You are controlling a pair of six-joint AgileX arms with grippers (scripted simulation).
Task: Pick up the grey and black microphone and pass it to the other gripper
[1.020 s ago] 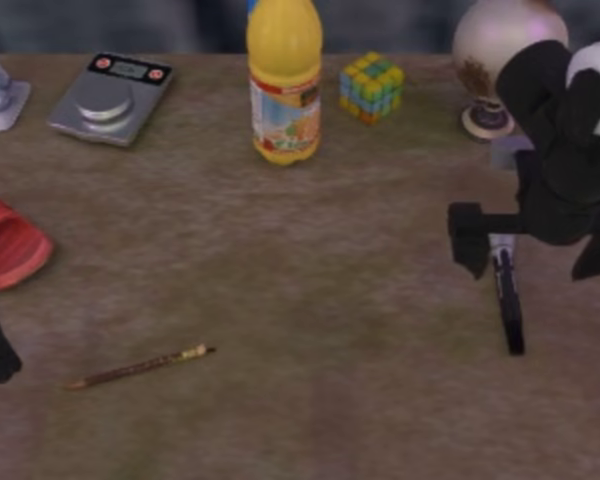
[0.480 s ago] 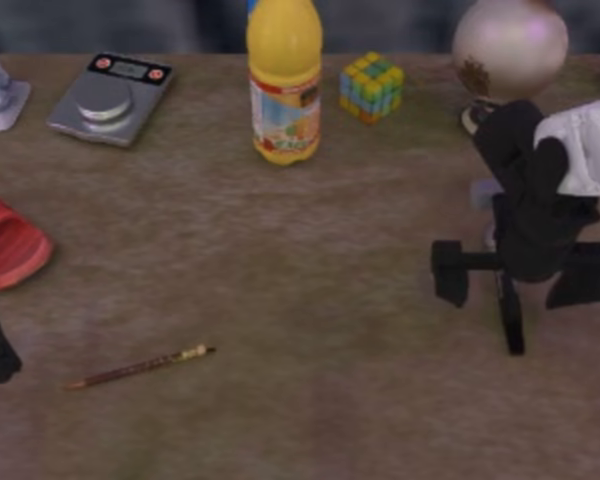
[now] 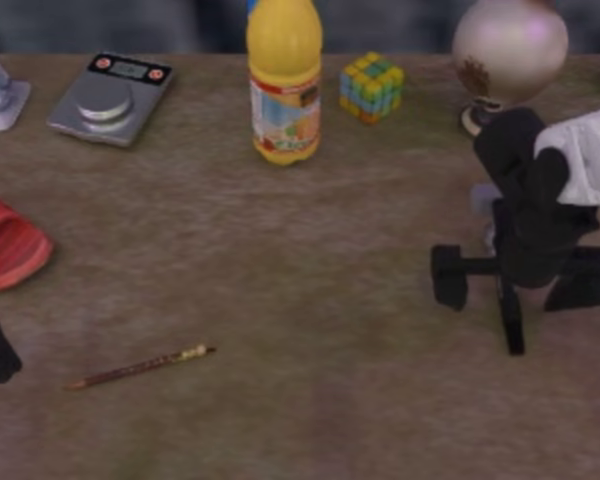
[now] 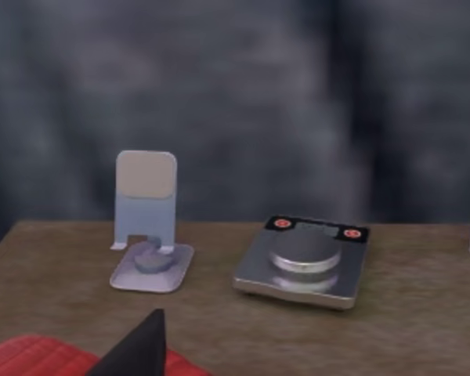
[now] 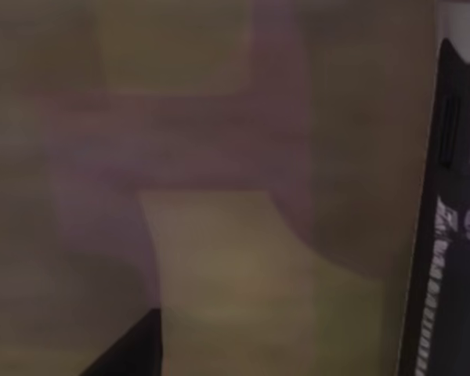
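A rendered tabletop test scene rather than a lived-in room: a brown mottled counter [image 3: 310, 250] before a blurred grey backdrop carries unrelated props, namely a kitchen scale [image 3: 110, 95], juice bottle [image 3: 284, 80], colour cube [image 3: 371, 87], globe [image 3: 508, 50] and pencil [image 3: 140, 367].

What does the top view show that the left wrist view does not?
Only the top view shows the right hand open over the grey and black microphone, the juice bottle, colour cube, globe and pencil. Only the left wrist view shows the phone stand whole and upright. Both show the kitchen scale, red slipper and table.
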